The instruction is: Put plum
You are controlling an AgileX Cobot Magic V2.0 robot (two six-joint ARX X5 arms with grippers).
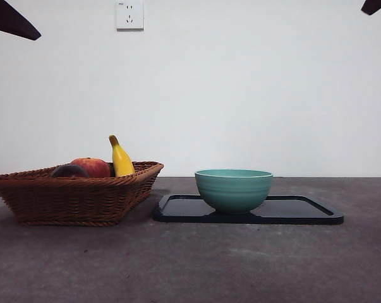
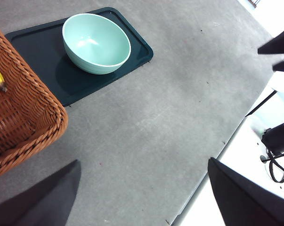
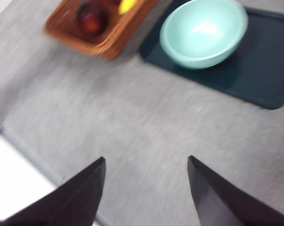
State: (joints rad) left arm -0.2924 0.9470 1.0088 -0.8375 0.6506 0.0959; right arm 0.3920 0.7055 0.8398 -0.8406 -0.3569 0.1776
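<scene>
Plum (image 1: 69,171): dark, nearly black skin, lying in the basket (image 1: 76,199) at its near-left part in the front view, only its top showing above the rim. In the right wrist view a dark round fruit sits in the basket, blurred; whether it is the plum or the red one cannot be told.

Red fruit (image 1: 92,166): red-orange, touching the plum, just behind and beside it in the same basket.

Banana (image 1: 120,160): yellow with a dark tip, standing tilted in the basket beside the red fruit, its tip pointing up.

Basket: brown woven wicker, square with flared walls, resting on the surface (image 1: 190,265) at the left in the front view.

Tray (image 1: 304,213): dark, flat, with rounded corners, lying just beside the basket.

Bowl (image 1: 234,189): pale green, ribbed outside, upright on the tray at the end nearer the basket.

Surface: grey, matte.

Socket (image 1: 129,15): white, on the wall high above the basket.

Left end effector (image 2: 142,197): released, jaws wide apart, raised above bare surface near the basket's corner, holding nothing.

Right end effector (image 3: 146,188): released, jaws apart, raised above bare surface, well apart from basket and bowl, holding nothing.
</scene>
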